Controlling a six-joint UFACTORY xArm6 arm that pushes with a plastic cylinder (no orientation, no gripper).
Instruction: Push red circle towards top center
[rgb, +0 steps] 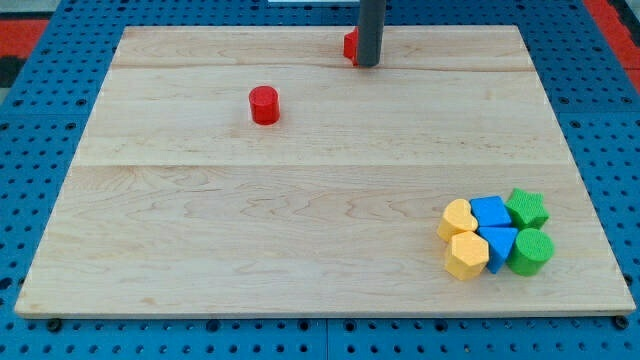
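Observation:
A red circle block (265, 105) stands on the wooden board (300, 220), left of centre in the upper part. My tip (368, 65) is near the view's top centre, well to the right of and above the red circle, apart from it. A second red block (351, 45) sits just left of the rod, partly hidden behind it; its shape cannot be made out.
A tight cluster lies at the view's bottom right: a yellow heart-like block (458, 218), a yellow hexagon (467, 255), a blue block (490, 211), a blue triangle-like block (498, 243), a green star (527, 208) and a green circle (531, 252).

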